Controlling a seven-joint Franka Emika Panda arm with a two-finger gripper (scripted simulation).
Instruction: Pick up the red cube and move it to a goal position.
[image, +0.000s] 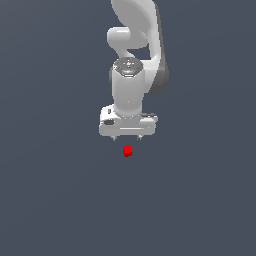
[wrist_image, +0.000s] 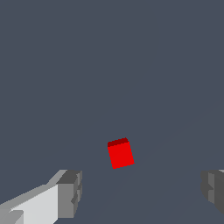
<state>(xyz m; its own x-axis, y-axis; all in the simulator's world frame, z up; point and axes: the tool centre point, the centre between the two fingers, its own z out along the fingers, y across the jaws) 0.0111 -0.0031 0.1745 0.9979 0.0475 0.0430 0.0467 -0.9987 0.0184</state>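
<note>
The red cube (image: 127, 151) is a tiny bright red block lying on the dark grey floor, just in front of and below my white gripper (image: 127, 137) in the exterior view. In the wrist view the red cube (wrist_image: 120, 153) lies between and beyond the two fingers (wrist_image: 70, 192), slightly turned. My gripper (wrist_image: 142, 190) is open and empty, its jaws spread much wider than the cube. The gripper points straight down and hovers above the floor, apart from the cube.
The white arm (image: 135, 50) rises behind the gripper in the exterior view. The plain dark grey floor (image: 50, 200) fills both views. No goal marker shows.
</note>
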